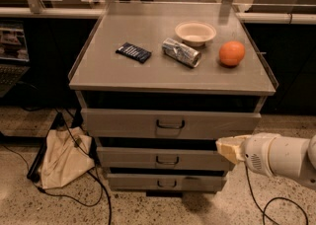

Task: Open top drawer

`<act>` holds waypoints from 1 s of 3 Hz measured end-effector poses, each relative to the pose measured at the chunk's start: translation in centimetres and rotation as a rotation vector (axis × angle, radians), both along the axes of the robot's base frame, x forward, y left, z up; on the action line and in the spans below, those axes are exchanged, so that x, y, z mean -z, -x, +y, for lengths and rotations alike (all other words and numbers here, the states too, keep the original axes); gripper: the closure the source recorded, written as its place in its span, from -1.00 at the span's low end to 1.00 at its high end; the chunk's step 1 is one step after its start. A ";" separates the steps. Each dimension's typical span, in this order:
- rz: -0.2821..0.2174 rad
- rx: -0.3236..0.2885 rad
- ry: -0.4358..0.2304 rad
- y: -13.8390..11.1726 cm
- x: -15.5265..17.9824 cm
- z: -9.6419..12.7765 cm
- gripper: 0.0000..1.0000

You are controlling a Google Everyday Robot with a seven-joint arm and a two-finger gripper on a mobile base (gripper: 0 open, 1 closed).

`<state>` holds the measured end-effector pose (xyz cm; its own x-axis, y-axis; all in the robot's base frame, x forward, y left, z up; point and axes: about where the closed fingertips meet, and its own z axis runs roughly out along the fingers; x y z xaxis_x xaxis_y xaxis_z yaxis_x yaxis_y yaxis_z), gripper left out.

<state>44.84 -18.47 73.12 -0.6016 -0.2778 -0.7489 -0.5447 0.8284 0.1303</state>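
Note:
The top drawer [123,122] is the widest and tallest grey drawer, just under the counter top, with a small dark loop handle [170,125] at its middle. Its front stands a little forward of the dark gap above it. My gripper [226,147] comes in from the lower right on a white arm. Its pale tip is in front of the right end of the middle drawer [128,158], below and right of the top drawer's handle. It touches no handle.
On the counter top [108,73] lie a dark packet [133,52], a crushed silver can [181,52], a white bowl [195,33] and an orange [232,53]. The bottom drawer [128,182] is lowest. A beige bag [61,160] and black cables [94,189] lie on the floor.

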 end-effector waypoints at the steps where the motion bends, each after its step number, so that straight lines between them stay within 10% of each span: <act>1: 0.023 -0.014 -0.016 0.6 0.4 0.8 1.00; 3: -0.108 0.010 0.003 -5.4 0.6 1.8 1.00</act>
